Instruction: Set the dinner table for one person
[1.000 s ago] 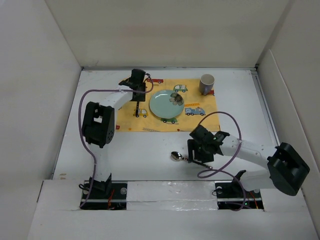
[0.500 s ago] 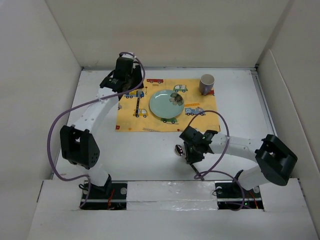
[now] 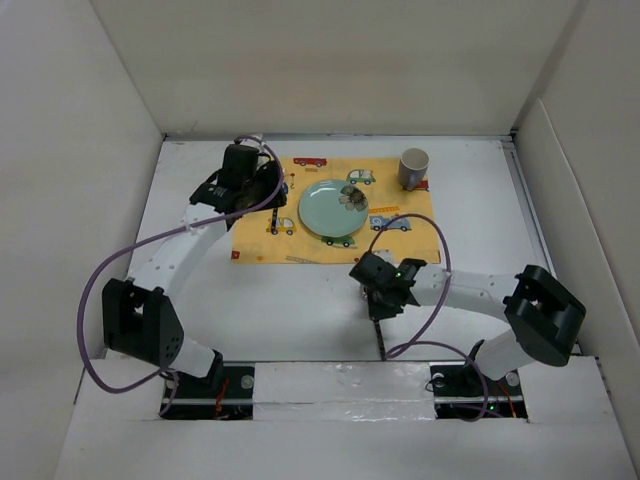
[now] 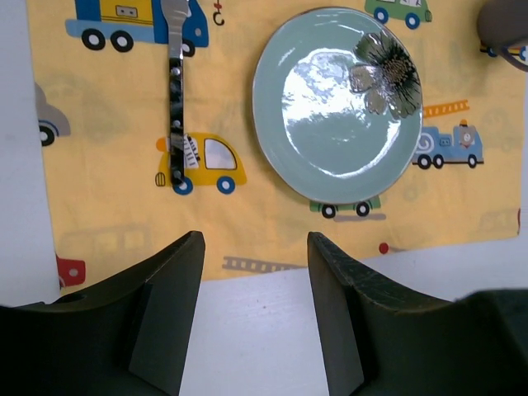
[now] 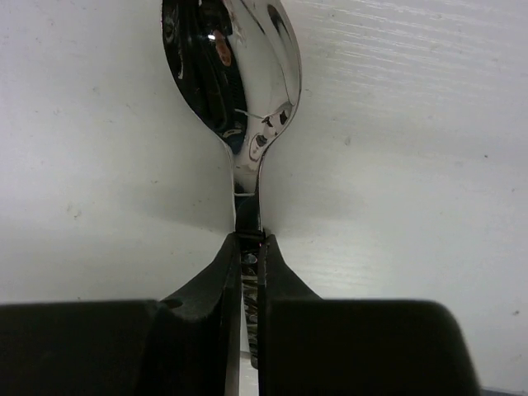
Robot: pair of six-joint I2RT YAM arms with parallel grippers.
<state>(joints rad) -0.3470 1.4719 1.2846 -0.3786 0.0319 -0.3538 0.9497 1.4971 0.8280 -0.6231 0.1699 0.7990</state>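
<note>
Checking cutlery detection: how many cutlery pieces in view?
2. One dark-handled piece on the placemat, left of the plate; a spoon clamped in the right end effector.

The left arm [image 3: 175, 250] and right arm [image 3: 470, 292] were made of white links and black blocky joints, each trailed by a purple cable [image 3: 84, 310]. The left gripper [image 4: 254, 247] was black.

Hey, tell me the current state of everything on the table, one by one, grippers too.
Left gripper: open, empty, above the placemat's near edge.
Right gripper: shut on the spoon handle.
Spoon: held over bare table.
Fork: flat on placemat, left of plate.
Plate: empty, on placemat.
Mug: upright, placemat's far right corner.
</note>
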